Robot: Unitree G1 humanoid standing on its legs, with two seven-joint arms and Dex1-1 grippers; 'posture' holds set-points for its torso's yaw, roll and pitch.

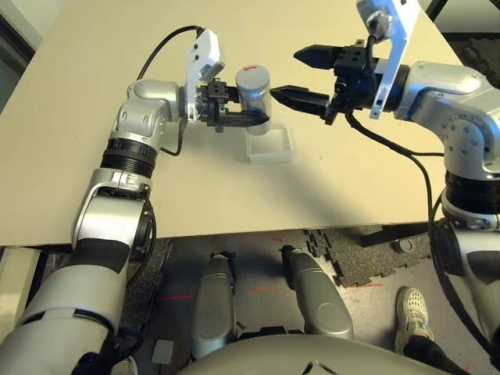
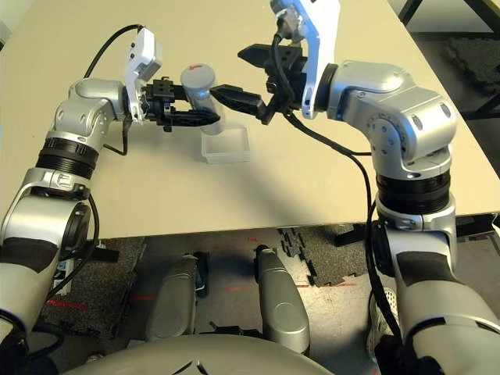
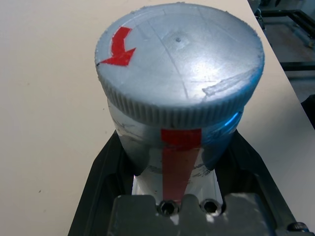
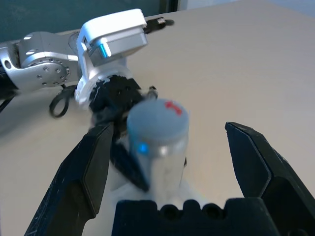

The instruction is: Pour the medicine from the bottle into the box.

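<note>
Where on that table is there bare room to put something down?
Bare: the table beside the left arm, and its near strip before the box. Crowded: the middle, where the left pincer holds the bottle beside the open right pincer.

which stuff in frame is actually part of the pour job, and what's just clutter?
Part of the job:
- bottle, cap on, upright, held in the left gripper above the table
- box, clear, on the table just below the bottle
- right gripper, open, beside the bottle's cap

Just around:
- black floor mat pieces
- a person's shoe on the floor
</note>
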